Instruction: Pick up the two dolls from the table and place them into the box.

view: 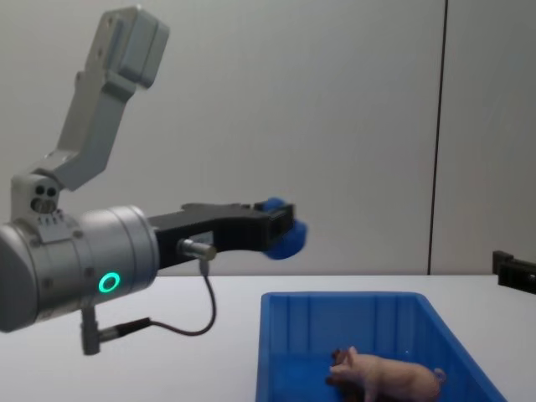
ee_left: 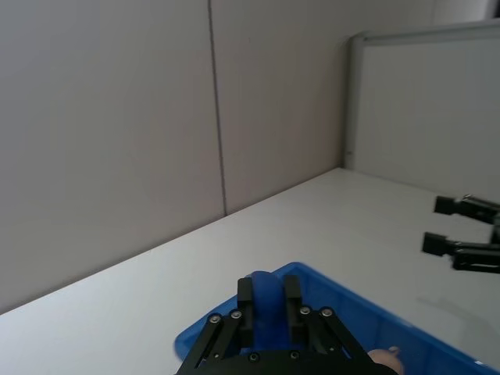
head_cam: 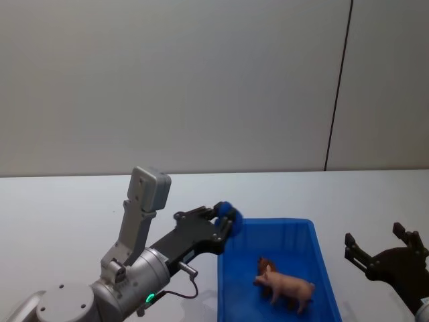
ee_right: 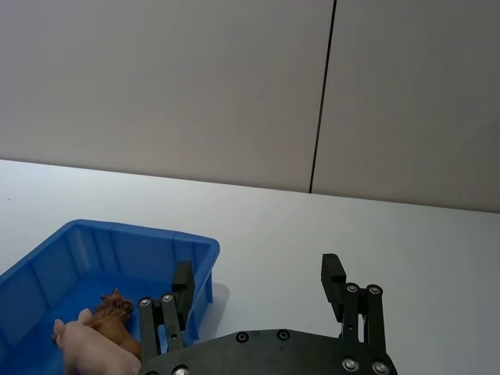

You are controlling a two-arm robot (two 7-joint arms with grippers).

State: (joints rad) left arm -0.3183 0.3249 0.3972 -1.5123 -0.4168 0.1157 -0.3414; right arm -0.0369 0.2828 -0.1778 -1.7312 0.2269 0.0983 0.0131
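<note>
Left gripper [head_cam: 228, 218] pinches a smooth blue figurine [view: 280, 230] above the ribbed plastic box [head_cam: 303, 232]; right gripper [ee_right: 258, 287] spread wide.

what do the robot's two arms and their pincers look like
The left arm is a silver-grey cylinder with a glowing green ring, a thin black cable looping below it and a pale grey boxy link above. Its left pincer is matte black with silver screws at the joints. The right pincer is the same black, with two squared fingers.
</note>
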